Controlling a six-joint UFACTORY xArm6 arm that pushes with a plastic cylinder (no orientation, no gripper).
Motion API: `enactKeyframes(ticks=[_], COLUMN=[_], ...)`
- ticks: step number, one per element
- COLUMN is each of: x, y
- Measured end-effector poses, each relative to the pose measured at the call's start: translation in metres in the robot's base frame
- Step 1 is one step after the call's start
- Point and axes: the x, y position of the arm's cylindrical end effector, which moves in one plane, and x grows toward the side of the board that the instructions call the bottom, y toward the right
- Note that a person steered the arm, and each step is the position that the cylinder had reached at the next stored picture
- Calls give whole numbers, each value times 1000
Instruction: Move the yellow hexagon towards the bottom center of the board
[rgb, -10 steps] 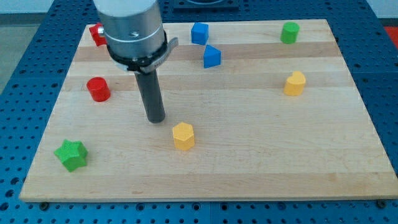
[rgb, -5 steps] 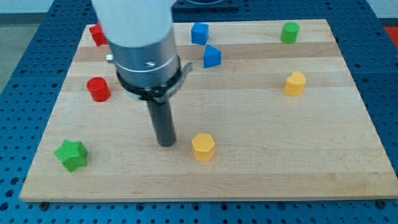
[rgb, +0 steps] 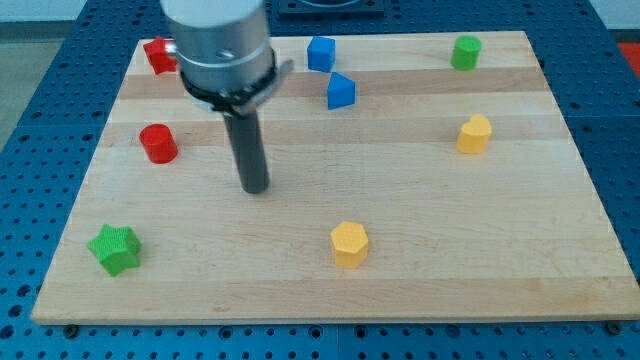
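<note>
At the lower left of the frame a green star block is seen on the wooden board, with a red cylinder above it and a partly hidden red block at the upper left. My tip, a bare rod grasping nothing, is shown left of centre, well apart from the yellow hexagon, which lies near the bottom centre. Toward the right are found a blue cube, a blue wedge-like block, a second yellow block and a green cylinder.

**Bystander blocks on the tabletop**

The wooden tabletop carries a green star near left, a red cylinder at left, another red block far left, two blue blocks far centre, a green cylinder far right, and a yellow block at right.
</note>
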Motion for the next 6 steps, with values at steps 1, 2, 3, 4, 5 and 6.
enactKeyframes(ticks=[1,2,3,4,5,6], x=[-17,-17,-19,-40,-88,-131], y=[-18,-18,-24,-41,-37,-31])
